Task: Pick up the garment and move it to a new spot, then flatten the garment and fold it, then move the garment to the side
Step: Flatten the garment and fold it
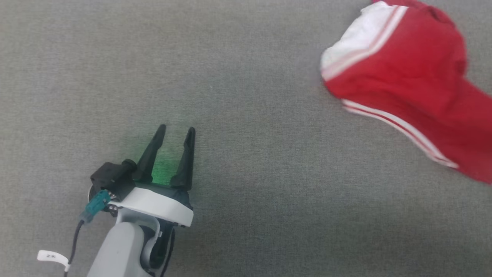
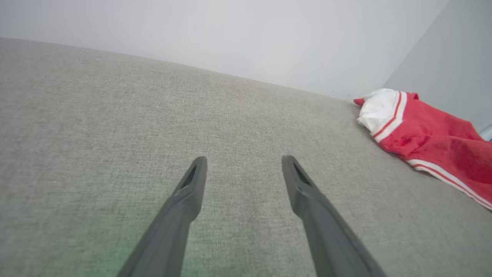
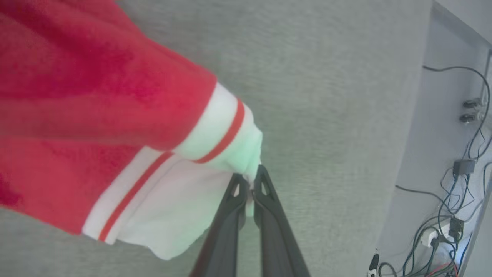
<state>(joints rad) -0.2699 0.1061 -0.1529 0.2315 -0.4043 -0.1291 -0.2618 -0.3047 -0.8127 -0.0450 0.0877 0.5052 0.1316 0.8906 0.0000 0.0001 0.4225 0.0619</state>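
Pinched a white corner of the red garment (image 3: 96, 96) between the right fingers (image 3: 271, 215), with the left fingers (image 1: 186, 157) spread over the grey surface (image 1: 246, 173).

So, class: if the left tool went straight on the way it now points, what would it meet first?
Probably the bare grey cloth surface ahead of the left tool, though its tilt is hard to judge; the garment lies off to the right.

Bright even light, faint shadows, small green glow (image 1: 164, 169), garment (image 1: 407, 69) motion-blurred, wrist views bowed
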